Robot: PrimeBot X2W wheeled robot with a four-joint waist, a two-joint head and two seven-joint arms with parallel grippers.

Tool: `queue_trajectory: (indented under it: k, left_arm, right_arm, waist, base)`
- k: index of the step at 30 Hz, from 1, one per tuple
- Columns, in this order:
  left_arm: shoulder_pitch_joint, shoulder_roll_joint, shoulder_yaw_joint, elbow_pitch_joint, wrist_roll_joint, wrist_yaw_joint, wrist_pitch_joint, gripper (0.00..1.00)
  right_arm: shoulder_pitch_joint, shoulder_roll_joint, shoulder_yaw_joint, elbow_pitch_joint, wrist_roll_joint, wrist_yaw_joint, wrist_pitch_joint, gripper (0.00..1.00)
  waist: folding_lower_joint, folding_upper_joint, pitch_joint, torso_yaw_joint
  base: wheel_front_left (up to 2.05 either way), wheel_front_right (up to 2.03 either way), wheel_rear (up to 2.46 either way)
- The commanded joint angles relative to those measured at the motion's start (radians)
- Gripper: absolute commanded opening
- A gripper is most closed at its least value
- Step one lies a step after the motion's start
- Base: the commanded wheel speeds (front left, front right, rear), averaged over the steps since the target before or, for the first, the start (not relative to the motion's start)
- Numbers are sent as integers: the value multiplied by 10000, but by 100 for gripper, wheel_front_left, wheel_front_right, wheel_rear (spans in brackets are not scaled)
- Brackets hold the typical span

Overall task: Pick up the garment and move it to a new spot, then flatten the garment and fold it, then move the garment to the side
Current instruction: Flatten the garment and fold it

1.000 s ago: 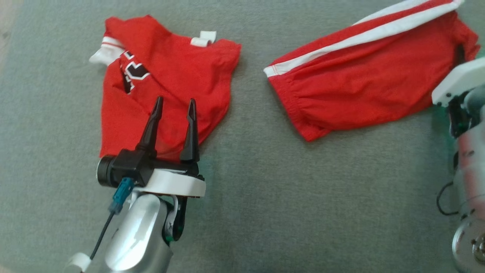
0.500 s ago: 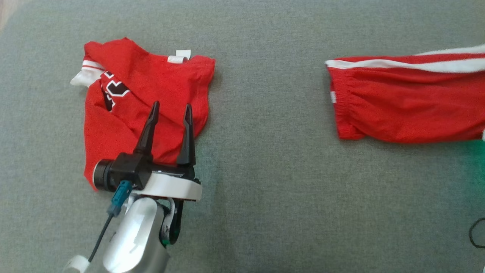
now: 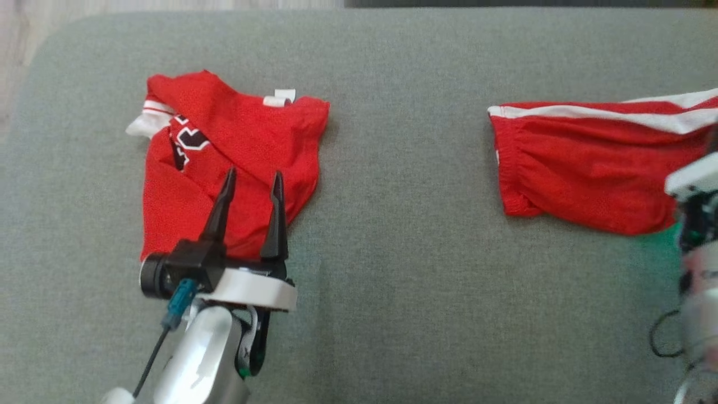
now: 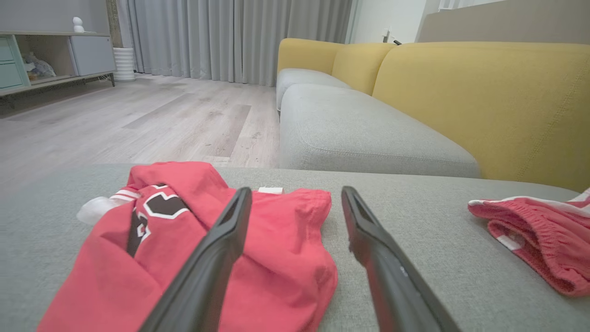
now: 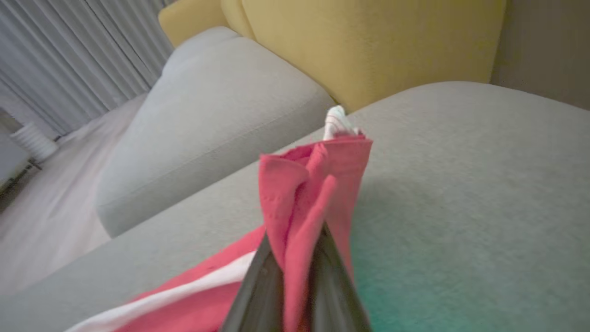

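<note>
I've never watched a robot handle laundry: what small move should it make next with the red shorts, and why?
Probably lower the right gripper and lay the red shorts flat on the bare grey cushion. It is shut on a bunched fold at one end, while the rest lies rumpled on the cushion. The left gripper is open over the red jersey, holding nothing.

Jersey [image 3: 241, 134] on cushion [image 3: 404, 252], left; shorts [image 3: 583, 174] right, well apart; sofa [image 4: 484, 92] behind cushion.

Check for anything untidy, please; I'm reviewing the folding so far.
The jersey on the left lies crumpled, folded over itself with its print half hidden. The shorts lie flatter, one end pinched in the right gripper.
</note>
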State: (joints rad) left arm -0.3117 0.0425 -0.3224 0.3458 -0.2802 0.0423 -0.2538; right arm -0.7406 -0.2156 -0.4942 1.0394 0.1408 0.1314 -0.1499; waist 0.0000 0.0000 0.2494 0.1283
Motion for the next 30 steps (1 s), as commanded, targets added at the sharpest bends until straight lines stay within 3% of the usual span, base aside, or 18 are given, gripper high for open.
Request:
queue_trajectory:
  k: [1,6,14,20,29,30]
  left_arm:
    - [76,78,391,-206,108,-17,-80,100]
    - [307,78,447,-70,155,-34,-80,100]
    - [486,78,397,20,149,-46,-80,100]
    - [617,78,375,146,149,-38,-80,100]
    - [704,78,432,237,180,-11,-80,100]
    - [692,78,436,234,177,-12,-80,100]
  right_arm:
    - [-215,169,682,-544,409,-7,-173,0]
    - [334,746,3045,-1931,2342,-7,-84,0]
    - [1251,720,5654,-3395,4235,-7,288,0]
    - [1750,364,7669,-3618,4958,-7,479,0]
    - [2172,-676,10838,-2984,4858,-7,994,0]
    - [2138,-769,11106,-2877,4809,-7,1012,9]
  waist:
    - [0,0,-310,58]
    - [0,0,-863,216]
    - [0,0,-1155,578]
    - [0,0,-1284,877]
    - [0,0,-1400,816]
    - [0,0,-1399,755]
  base:
    - [0,0,0]
    - [0,0,0]
    - [0,0,0]
    - [0,0,0]
    - [0,0,0]
    - [0,0,0]
